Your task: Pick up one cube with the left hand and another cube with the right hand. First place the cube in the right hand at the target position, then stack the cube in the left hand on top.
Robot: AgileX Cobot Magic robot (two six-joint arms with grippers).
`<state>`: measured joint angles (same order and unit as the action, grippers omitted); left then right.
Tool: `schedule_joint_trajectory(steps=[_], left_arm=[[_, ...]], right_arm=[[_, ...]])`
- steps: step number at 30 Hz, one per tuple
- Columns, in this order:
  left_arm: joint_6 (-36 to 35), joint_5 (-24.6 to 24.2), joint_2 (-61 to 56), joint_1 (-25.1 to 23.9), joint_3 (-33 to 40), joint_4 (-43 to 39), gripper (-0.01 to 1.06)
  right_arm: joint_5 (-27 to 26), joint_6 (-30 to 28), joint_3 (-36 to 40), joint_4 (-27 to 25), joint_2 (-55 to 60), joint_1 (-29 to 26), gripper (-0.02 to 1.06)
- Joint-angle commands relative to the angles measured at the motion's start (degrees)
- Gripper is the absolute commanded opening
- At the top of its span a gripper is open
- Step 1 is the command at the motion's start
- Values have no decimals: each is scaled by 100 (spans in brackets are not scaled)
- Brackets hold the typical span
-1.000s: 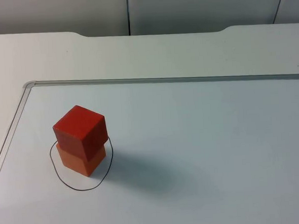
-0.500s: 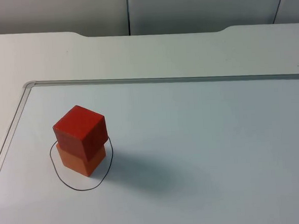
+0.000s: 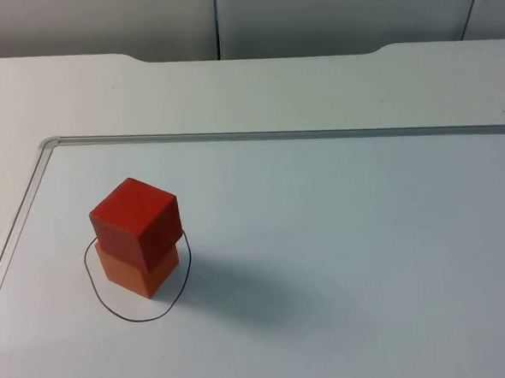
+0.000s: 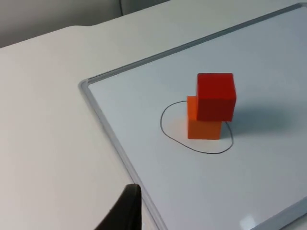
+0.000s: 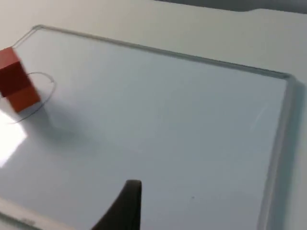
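Table [image 3: 25,109] is white, w/ a framed whiteboard [image 3: 341,235] lying flat on it; grey wall [image 3: 310,14] behind.

Toward the board's left side in the top view: red cube [image 3: 136,220] sits on the orange cube [image 3: 137,271], stacked, touching. Red one is twisted a bit relative to the orange one and overhangs it slightly (edges don't line up). Orange cube stands inside a hand-drawn black ring [image 3: 105,301] on the board, near the ring's back edge. Stack casts a shadow to its right.

Left wrist view: stack seen from the side, red cube [image 4: 216,96] on orange cube [image 4: 203,123], ring [image 4: 168,134] round the base; board's metal frame [image 4: 105,134] runs between the stack and the bare table [image 4: 48,120]. One black fingertip of the left gripper [image 4: 125,211] hangs above the table just outside the frame, well apart from the cubes. Open or closed: can't tell.

Right wrist view: red cube [image 5: 10,72] over orange cube [image 5: 24,101], far across the board [image 5: 158,115]. Right gripper fingertip [image 5: 125,206] is over the board, holding nothing visible; finger state can't tell either.
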<state>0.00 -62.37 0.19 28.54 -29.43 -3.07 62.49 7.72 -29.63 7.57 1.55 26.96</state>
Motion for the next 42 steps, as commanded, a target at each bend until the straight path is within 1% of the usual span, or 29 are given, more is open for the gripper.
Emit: schedule_joint_trajectory(steps=[1,5,6,9,11,12,15,20,34,36,37,41,42], left_arm=[[-33,59,-19,-328,20,2,105],[-33,59,-19,-1196,20,2,105],[-33,59,-19,-1196,20,2,105],[-33,59,-19,-1860,20,2,105],[-33,59,-19,-2217,20,2,105],[-33,59,-19,-2217,20,2,105],[-33,59,-19,-2575,20,2,105],[-33,59,-19,-2737,20,2,105],[-33,59,-19,-2737,20,2,105],[-33,59,-19,-2737,20,2,105],[-33,59,-19,-2737,20,2,105],[-33,59,-19,-2737,20,2,105],[-33,59,-19,-2737,20,2,105]], right_arm=[[-56,-20,34,-33,-28,-576,105],[-56,-20,34,-33,-28,-1644,105],[-56,-20,34,-33,-28,-1644,105],[-56,-20,34,-33,-28,-2254,105],[-56,-20,34,-33,-28,-2496,105],[-56,-20,34,-33,-28,-2496,105],[-56,-20,34,-33,-28,-2667,105],[-56,-20,34,-33,-28,-2691,105],[-56,-32,34,-42,-28,-2696,105],[-56,-233,34,-57,-28,-2696,105],[-56,-233,34,-57,-28,-2696,105],[-69,-730,34,-417,-28,-2696,105],[-69,-730,34,-417,-28,-2696,105]])
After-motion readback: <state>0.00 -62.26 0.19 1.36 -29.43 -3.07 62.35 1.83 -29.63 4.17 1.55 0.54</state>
